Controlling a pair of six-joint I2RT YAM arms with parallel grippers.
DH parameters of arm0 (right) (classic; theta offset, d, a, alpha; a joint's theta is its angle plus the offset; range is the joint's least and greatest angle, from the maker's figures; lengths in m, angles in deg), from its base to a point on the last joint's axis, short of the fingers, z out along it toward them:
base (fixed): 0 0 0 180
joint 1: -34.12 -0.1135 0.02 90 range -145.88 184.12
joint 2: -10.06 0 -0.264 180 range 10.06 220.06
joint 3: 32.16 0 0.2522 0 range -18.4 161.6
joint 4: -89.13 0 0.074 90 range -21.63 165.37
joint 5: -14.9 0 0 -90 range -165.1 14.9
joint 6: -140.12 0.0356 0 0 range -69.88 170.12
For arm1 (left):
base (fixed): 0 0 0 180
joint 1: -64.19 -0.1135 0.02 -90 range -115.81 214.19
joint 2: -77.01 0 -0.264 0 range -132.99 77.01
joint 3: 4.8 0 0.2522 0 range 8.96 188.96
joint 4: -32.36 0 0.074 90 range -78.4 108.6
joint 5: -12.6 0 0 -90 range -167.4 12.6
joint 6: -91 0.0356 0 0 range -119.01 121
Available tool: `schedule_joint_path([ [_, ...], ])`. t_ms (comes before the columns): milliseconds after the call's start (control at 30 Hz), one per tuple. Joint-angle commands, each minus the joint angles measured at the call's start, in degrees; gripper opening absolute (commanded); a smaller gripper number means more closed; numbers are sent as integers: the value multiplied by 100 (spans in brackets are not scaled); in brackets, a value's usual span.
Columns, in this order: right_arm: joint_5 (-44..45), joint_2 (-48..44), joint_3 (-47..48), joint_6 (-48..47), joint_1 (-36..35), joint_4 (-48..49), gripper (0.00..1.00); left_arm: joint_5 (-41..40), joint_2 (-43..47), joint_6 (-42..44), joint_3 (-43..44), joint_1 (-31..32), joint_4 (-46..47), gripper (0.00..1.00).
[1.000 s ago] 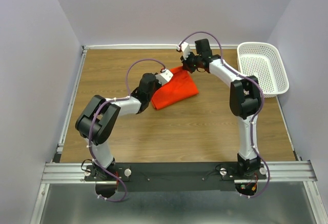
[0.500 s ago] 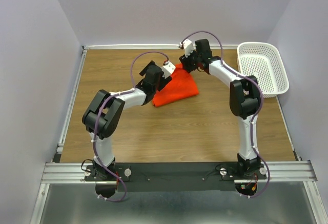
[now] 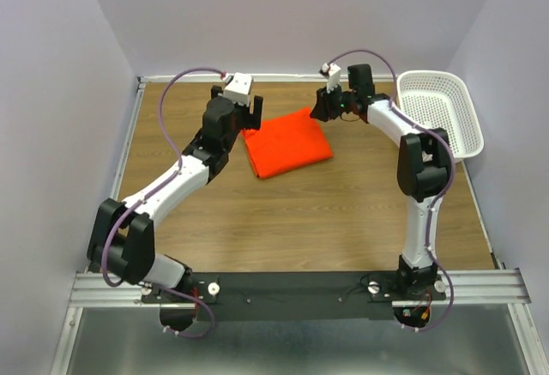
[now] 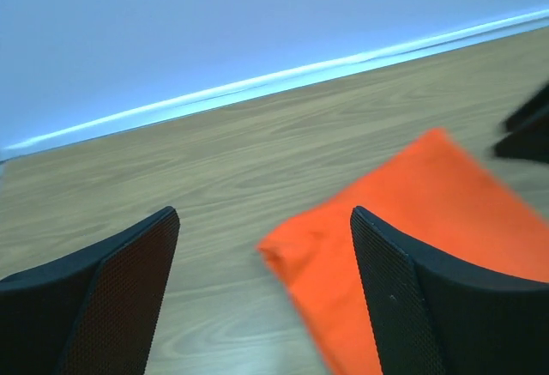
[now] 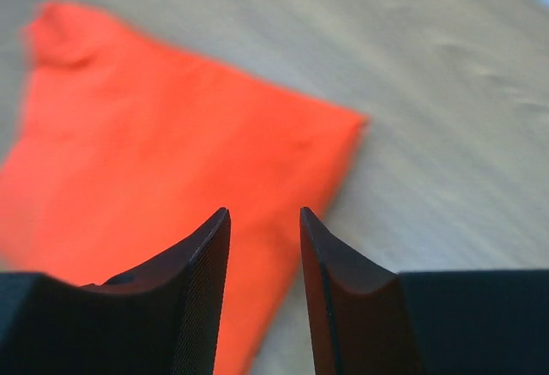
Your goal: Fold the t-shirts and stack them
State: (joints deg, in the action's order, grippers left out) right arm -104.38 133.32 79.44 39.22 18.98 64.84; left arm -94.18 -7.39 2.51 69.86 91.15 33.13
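T-shirt (image 3: 287, 143) lies folded, a compact rectangle, mid-far bench (image 3: 300, 220). My left pincer (image 4: 262, 220) spread wide, right pincer (image 5: 264, 216) narrowly parted, both empty. Folding looks done; stacking remains.

A plain orange-red t-shirt (image 3: 287, 143) lies folded into a compact, roughly rectangular packet, flat on the wooden table (image 3: 300, 220). It sits in the table's far half, about midway between the left and right sides. The packet is turned askew, so its edges run diagonally to the table's edges. Its top face is smooth and bears no print. In the left wrist view its nearest corner shows a thicker, layered fold.
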Motion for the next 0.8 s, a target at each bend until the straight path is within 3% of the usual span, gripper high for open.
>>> schedule_joint_path([
  [0, -2650, 12, -160, -255, -24, -915, 40, 2069, 20, -1449, -728, -33, 295, 84],
  [100, -3040, 276, 6, 218, -42, -978, 34, 2687, -654, -1926, -336, -129, 578, 72],
  [200, -2620, 523, 60, 605, -42, -987, 33, 2697, -1952, -2461, 648, -340, -61, 58],
  [300, -2338, 532, -115, 746, -33, -1004, 31, 2872, -2483, -2814, 1125, -664, -55, 47],
  [767, -1186, 778, -468, 1054, 107, -1162, 26, 3462, -3873, -3298, 1766, -1447, -195, 40],
])
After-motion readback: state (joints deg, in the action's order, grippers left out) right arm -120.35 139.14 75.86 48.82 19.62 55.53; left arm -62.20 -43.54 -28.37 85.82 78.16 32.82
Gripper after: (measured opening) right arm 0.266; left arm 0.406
